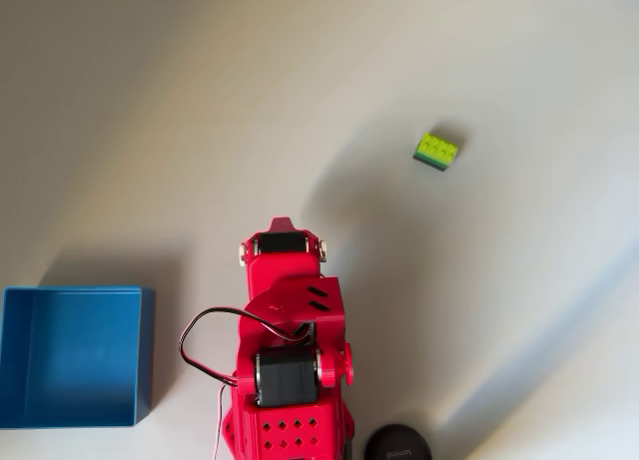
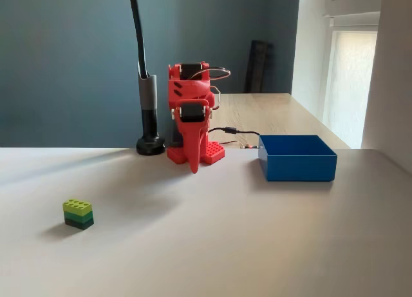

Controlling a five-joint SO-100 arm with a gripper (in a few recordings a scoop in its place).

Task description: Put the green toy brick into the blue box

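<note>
From where the fixed camera stands, the green toy brick (image 2: 78, 214) sits alone at the far left of the pale table (image 2: 244, 245), resting flat with its studs up, lime layer over dark green. Moving right, the red arm (image 2: 191, 116) is folded over its base, with the gripper (image 2: 194, 163) hanging tip-down near the tabletop; its fingers look pressed together in a single point, holding nothing. Farther right is the blue box (image 2: 297, 158), open-topped and apparently empty.

Looking down from overhead, the order flips: the blue box (image 1: 75, 355) lies at about nine o'clock from the arm's base, just beside it, and the green toy brick (image 1: 436, 151) lies at roughly one to two o'clock from the gripper's tip (image 1: 282, 224), well apart from it. The brick's long axis runs from about ten o'clock to four o'clock. My guess is the arm must swing toward two o'clock, stretch out, and turn its jaws across the brick's short sides.
</note>
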